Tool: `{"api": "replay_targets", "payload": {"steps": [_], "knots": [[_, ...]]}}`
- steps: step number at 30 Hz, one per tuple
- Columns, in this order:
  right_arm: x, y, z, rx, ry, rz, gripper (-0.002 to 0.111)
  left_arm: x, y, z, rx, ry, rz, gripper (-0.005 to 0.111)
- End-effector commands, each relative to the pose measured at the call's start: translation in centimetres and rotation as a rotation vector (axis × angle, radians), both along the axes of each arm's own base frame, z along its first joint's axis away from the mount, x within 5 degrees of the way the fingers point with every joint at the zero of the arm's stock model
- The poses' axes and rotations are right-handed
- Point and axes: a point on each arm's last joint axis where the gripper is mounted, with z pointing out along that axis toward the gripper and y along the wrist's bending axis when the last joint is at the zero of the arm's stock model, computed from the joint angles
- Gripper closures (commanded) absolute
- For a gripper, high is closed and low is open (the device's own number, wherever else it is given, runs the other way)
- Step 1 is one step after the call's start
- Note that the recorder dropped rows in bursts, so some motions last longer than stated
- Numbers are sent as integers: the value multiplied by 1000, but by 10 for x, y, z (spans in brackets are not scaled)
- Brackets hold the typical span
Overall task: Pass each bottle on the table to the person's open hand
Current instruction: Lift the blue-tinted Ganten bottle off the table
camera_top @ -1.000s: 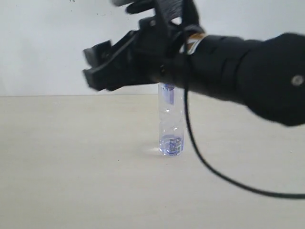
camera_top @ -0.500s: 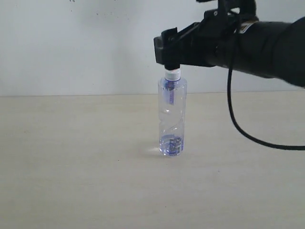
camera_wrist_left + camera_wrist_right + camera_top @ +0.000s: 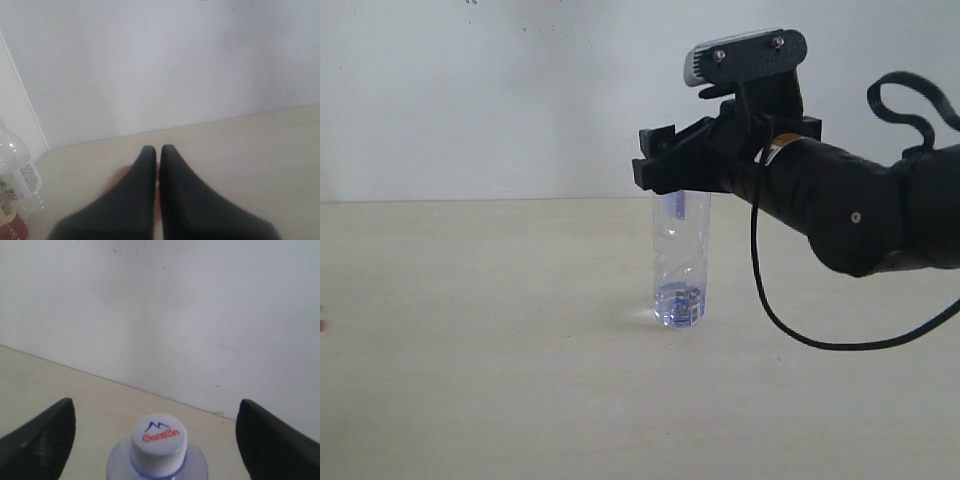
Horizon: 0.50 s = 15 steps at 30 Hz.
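Note:
The tall bluish-clear bottle (image 3: 680, 262) stands upright on the table (image 3: 470, 360). My right gripper (image 3: 655, 168) is level with its neck and hides the cap in the exterior view. In the right wrist view the white cap (image 3: 159, 440) sits between the widely spread fingers (image 3: 47, 435), touching neither; that gripper (image 3: 156, 410) is open. My left gripper (image 3: 158, 150) is shut on nothing, well above the table. Beside it stand the shorter clear labelled bottle (image 3: 17, 167) and the yellowish bottle with red base (image 3: 9, 222). A blurred skin-coloured shape (image 3: 116, 176) lies behind the left fingers; no yellow cuff shows.
A pale wall (image 3: 470, 90) rises behind the table's far edge. The right arm's black cable (image 3: 790, 335) hangs in a loop to the right of the tall bottle. A small pinkish sliver (image 3: 322, 325) shows at the exterior view's left border.
My right gripper swung from left of the bottle to above its cap, then came down so that its open fingers stand either side of the neck. The bottle has not moved.

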Motion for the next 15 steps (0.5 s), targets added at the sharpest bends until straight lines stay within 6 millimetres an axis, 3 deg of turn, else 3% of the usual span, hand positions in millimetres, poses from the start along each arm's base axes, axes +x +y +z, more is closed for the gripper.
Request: {"api": "replay_targets", "payload": {"steps": [1, 15], "knots": [[4, 1, -13, -3, -34, 15, 27, 0, 0, 1, 5, -7, -1, 103], [16, -2, -33, -6, -37, -10, 27, 0, 0, 1, 5, -7, -1, 103]]}}
